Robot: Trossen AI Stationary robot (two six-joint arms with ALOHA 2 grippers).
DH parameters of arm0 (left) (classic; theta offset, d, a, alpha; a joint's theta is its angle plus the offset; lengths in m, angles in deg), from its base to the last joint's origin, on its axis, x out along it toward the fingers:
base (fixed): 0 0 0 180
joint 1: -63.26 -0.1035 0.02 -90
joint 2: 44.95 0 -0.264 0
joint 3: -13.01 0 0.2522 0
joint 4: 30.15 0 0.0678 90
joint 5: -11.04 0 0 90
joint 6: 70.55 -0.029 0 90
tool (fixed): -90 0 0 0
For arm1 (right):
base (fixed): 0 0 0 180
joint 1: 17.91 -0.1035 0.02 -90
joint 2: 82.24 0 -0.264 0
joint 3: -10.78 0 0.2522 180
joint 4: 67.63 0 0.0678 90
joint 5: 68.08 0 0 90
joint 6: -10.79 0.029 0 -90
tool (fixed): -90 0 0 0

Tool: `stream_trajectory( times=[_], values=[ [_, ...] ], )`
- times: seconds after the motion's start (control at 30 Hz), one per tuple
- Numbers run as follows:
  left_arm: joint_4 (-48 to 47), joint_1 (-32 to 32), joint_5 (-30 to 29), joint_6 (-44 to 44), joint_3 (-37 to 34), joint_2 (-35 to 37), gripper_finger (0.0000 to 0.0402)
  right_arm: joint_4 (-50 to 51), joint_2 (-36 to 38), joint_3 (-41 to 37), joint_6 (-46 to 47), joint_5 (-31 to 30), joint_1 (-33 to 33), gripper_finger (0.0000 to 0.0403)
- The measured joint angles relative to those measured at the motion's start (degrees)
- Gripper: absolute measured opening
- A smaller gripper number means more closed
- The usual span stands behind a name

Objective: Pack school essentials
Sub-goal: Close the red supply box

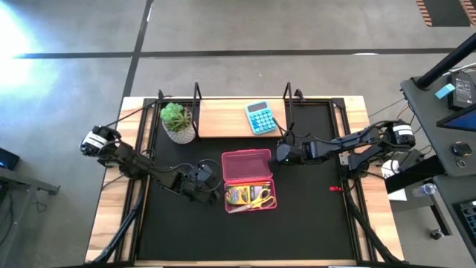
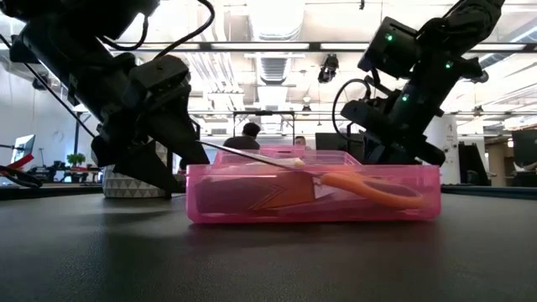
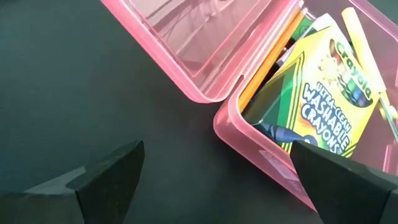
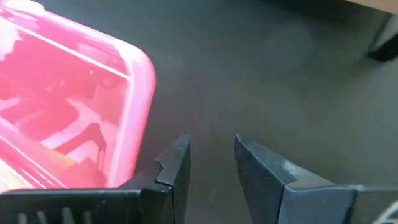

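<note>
Left wrist view and high view show crayon box; left hand wide, empty.

From my station: pink pencil case cut off by left wrist view edge; crayon box hides lower contents. Blue pen mostly buried under it. Low view: scissors blurred through pink wall. High view: small red item on mat too small to identify.
</note>
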Motion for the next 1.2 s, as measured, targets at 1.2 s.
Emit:
stream_trajectory(
  times=[1.2],
  values=[
    [-4.4, -0.2, -0.1, 3.5, 0.3, -3.0, 0.0389, -5.2, 8.7, -0.1, -12.1, 5.4, -1.8, 0.0112]
  ],
)
